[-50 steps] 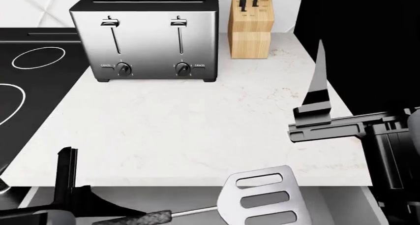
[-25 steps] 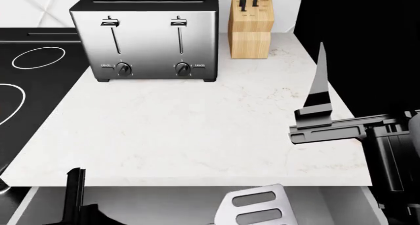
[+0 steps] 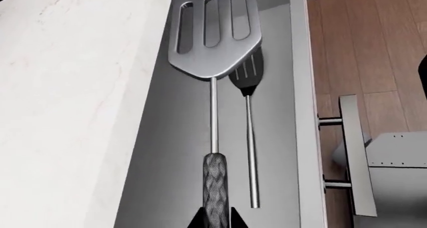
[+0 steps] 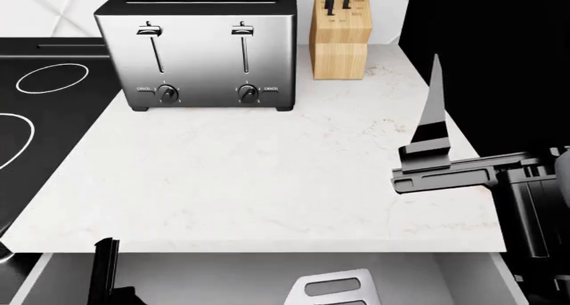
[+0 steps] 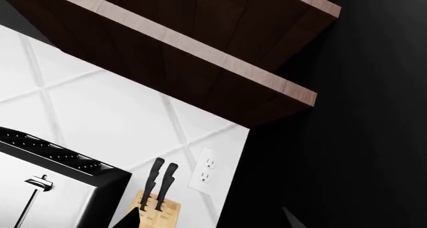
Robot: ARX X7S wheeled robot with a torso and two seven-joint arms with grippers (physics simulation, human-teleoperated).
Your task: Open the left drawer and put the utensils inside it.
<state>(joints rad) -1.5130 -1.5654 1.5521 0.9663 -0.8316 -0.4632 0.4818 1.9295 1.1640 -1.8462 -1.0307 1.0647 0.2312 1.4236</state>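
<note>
Holding the grey slotted spatula [image 3: 213, 38] by its knurled handle, the left gripper [image 3: 215, 219] is clamped on it over the open left drawer [image 3: 277, 138]. Head sits toward the drawer's right part, above the grey floor. The black spatula [image 3: 247, 81] already lies flat inside, just beside the grey one, its head partly under the grey head.

Right gripper [image 4: 426, 159] hovers over the right end of the counter [image 4: 267, 178], jaws spread, holding nothing.

Risks, as I judge them: releasing from height lets the grey spatula bounce or land across the black one. The grey head is close to the counter edge, so a tilt on release could snag there.
</note>
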